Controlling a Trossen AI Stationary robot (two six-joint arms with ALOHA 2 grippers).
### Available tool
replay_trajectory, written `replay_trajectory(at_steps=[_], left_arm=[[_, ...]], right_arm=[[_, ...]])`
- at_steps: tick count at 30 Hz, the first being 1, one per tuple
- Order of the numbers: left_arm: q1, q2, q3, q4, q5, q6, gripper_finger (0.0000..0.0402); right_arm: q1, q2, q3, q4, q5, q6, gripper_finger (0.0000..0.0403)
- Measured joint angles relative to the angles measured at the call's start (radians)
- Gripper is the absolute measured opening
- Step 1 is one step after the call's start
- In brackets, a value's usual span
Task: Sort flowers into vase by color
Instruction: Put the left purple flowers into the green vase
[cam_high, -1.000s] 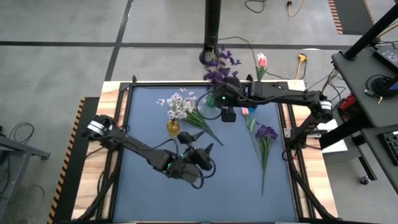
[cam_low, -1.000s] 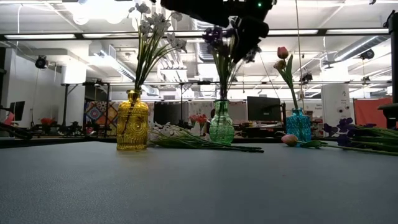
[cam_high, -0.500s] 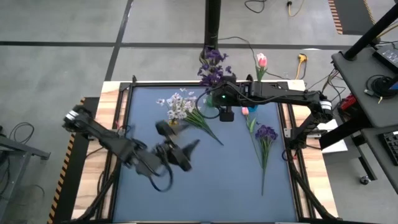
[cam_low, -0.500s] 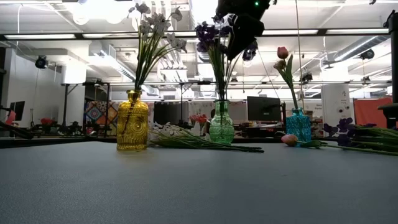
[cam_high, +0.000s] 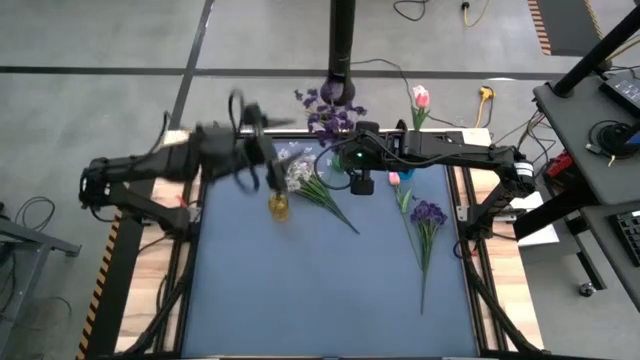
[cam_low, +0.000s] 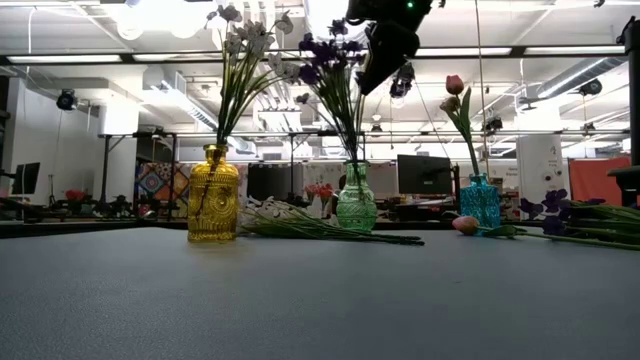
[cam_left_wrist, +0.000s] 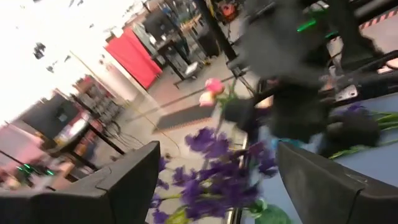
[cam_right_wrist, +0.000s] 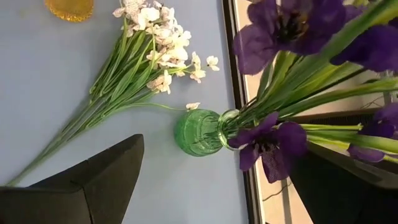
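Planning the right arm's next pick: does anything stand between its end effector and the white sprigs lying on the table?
Nothing visible does. The right end effector hangs open beside the green vase, and the white sprigs lie on open table just past that vase, toward the yellow vase. The left end effector is blurred, raised near the yellow vase.

Glossy embossed glass vases (cam_low: 214, 196), matt tabletop (cam_low: 320, 300)

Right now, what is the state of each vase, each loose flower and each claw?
Yellow vase: upright, holds white flowers.
Green vase: upright, holds purple flowers.
Blue vase: upright, holds pink flowers.
White sprig: lying loose on table.
Purple sprig: lying loose on table.
Left claw: open, empty, raised.
Right claw: open, empty, beside green vase.
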Motion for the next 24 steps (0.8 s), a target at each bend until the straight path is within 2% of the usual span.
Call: replay_trajectory(at_steps=[5,10,17,24], left_arm=[[0.281,0.014,0.0,-0.051,0.337,-0.03,0.03],[0.483,0.063,0.0,-0.092,0.636,-0.001,0.03],[0.599,0.145,0.0,-0.089,0.767,0.069,0.03],[0.603,0.228,0.042,-0.084,0.776,0.074,0.03]], right_arm=[[0.0,0.0,0.0,0.0,0.0,0.032,0.0368],[0.0,0.001,0.0,0.0,-0.006,0.054,0.0368],[0.0,0.001,0.0,0.0,-0.08,0.088,0.0368],[-0.001,0.001,-0.001,0.0,-0.079,0.11,0.0368]])
